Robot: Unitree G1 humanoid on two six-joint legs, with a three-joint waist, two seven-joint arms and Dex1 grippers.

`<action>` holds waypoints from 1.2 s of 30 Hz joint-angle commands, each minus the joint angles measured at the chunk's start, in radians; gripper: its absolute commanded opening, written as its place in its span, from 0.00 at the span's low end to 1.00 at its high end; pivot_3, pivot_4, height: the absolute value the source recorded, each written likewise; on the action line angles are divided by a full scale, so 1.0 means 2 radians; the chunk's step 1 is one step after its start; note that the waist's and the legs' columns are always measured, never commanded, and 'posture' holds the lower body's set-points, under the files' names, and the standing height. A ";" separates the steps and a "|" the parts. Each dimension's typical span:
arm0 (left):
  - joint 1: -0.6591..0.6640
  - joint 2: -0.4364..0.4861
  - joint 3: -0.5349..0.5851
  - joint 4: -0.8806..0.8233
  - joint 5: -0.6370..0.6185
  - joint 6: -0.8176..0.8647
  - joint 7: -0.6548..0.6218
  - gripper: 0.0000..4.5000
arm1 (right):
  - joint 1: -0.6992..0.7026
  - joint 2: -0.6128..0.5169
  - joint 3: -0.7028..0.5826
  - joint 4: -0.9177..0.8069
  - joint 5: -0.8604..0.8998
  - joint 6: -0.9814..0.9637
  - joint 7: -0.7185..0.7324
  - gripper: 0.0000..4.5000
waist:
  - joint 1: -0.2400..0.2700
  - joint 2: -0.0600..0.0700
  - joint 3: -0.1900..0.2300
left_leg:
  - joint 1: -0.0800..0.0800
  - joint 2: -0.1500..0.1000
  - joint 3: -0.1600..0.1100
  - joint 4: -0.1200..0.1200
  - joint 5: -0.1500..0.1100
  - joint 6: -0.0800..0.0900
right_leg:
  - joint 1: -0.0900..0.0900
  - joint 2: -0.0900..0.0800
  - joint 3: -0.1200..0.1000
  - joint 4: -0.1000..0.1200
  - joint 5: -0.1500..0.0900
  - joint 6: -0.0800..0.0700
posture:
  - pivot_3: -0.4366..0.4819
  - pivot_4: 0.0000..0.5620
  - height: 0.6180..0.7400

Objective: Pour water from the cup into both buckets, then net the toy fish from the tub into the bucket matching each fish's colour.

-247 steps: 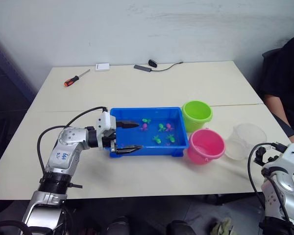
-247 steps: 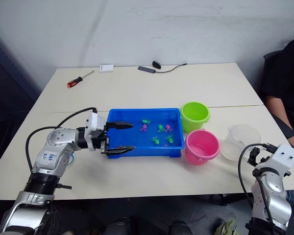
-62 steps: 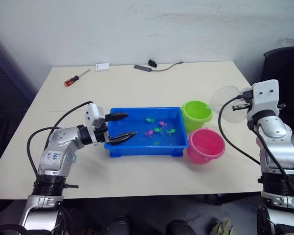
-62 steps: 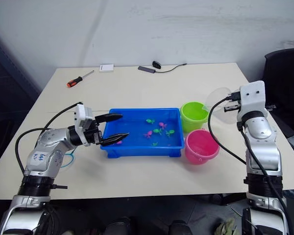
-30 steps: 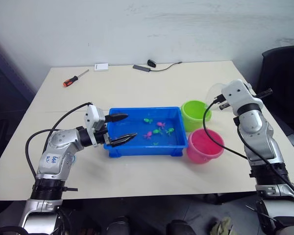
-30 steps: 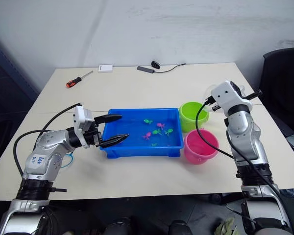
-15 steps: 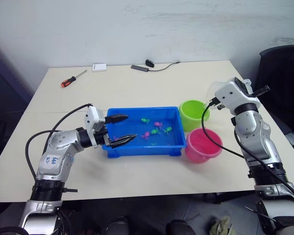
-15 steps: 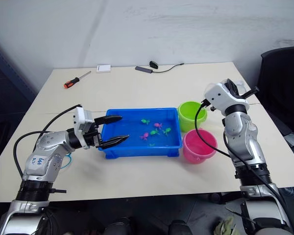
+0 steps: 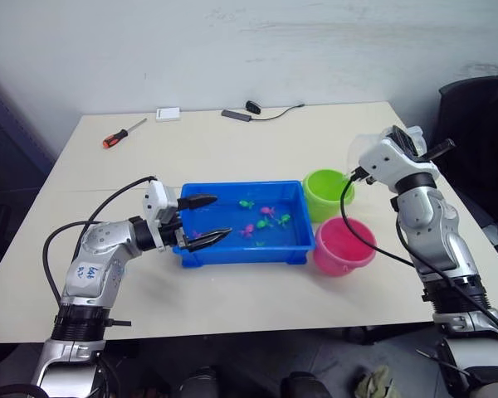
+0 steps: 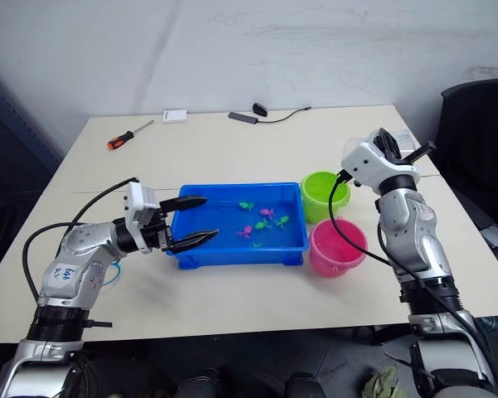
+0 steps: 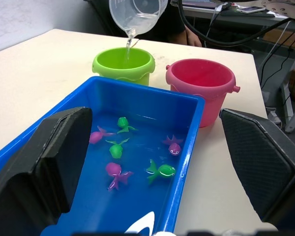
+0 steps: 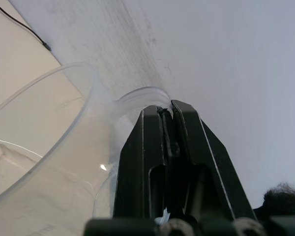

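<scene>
Left wrist view: cup [image 11: 137, 14] is tipped, lip down toward the green bucket [image 11: 123, 64], w/ a thin stream of water falling from the lip into that bucket's mouth. Cup is held above the bucket, not touching it. Pink bucket [image 11: 201, 87] stands upright just beside the green one, both at the tub's far short end.

Tub [image 9: 307, 240] sits mid-table, long axis running left-right across the robot's front. Toy fish in the tub's water: green ones [image 11: 161, 170] and pink ones [image 11: 114, 172], loosely clustered toward the bucket end; headings mixed, no common direction.

Right gripper [image 12: 166, 114]: fingers closed on the cup's handle, pads pinching the clear loop from both sides. In the head views the right arm is raised over the green bucket [image 9: 329, 191], cup [image 9: 367, 151] mouth pointing left and down toward it.

Left gripper [image 9: 208, 220]: jaws wide apart, holding nothing, at the tub's left short end, fingers pointing along the tub's long axis toward the buckets; one finger over the rim, other just at the front edge.

Far side of table [image 9: 232, 298]: screwdriver [image 9: 120, 135], small white box [image 9: 168, 114], dark cable w/ adapter [image 9: 253, 111].
</scene>
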 commanded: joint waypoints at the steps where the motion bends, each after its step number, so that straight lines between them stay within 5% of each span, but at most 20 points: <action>1: 0.001 0.004 0.013 -0.020 -0.010 -0.006 0.000 1.00 | -0.014 -0.009 -0.007 -0.013 -0.006 -0.013 -0.009 0.00 | 0.000 0.000 0.000 | 0.000 0.000 0.000 0.000 0.000 0.000 | 0.000 0.000 0.000 0.000 0.000 0.000 | 0.48 0.27 0.94; 25: -0.001 0.003 0.011 -0.017 -0.009 -0.009 -0.002 1.00 | -0.011 -0.007 -0.009 -0.015 -0.005 -0.030 -0.003 0.00 | 0.000 0.000 0.000 | 0.000 0.000 0.000 0.000 0.000 0.000 | 0.000 0.000 0.000 0.000 0.000 0.000 | 0.48 0.27 0.94; 36: -0.001 0.004 0.013 -0.017 -0.012 -0.009 -0.004 1.00 | -0.006 0.051 -0.077 -0.038 0.106 0.051 0.028 0.00 | 0.000 0.000 0.000 | 0.000 0.003 0.000 0.000 0.000 0.000 | 0.000 0.000 0.000 0.000 0.000 0.000 | 0.48 0.27 0.94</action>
